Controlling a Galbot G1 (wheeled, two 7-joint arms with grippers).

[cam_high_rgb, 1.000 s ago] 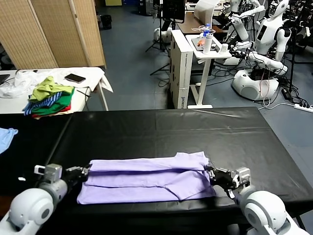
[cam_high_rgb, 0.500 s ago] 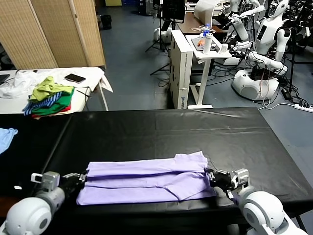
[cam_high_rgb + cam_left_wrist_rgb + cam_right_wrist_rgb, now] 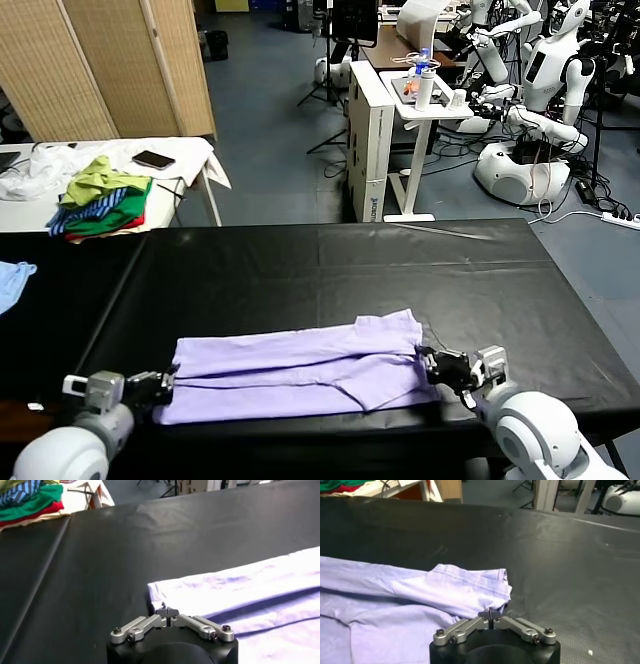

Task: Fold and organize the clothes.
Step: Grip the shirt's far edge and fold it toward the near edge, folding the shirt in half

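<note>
Both closed: left end effector (image 3: 160, 385) and right end effector (image 3: 440, 366) pinching opposite ends of the lavender T-shirt (image 3: 300, 368) on the worktop (image 3: 330, 270), thin fabric likely to slip free and skew under uneven pulling.

Black tabletop (image 3: 330, 265); blue-grey floor (image 3: 270, 130) beyond. Wicker screen (image 3: 110, 65) behind white side table (image 3: 190, 155). White cabinet (image 3: 372, 140), humanoid robots (image 3: 540, 90) far right.

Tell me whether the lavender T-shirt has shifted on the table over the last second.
Yes. The lavender T-shirt has slid toward the robot: its near hem now lies closer to the black table's front edge, pulled mainly by the left claw.
</note>
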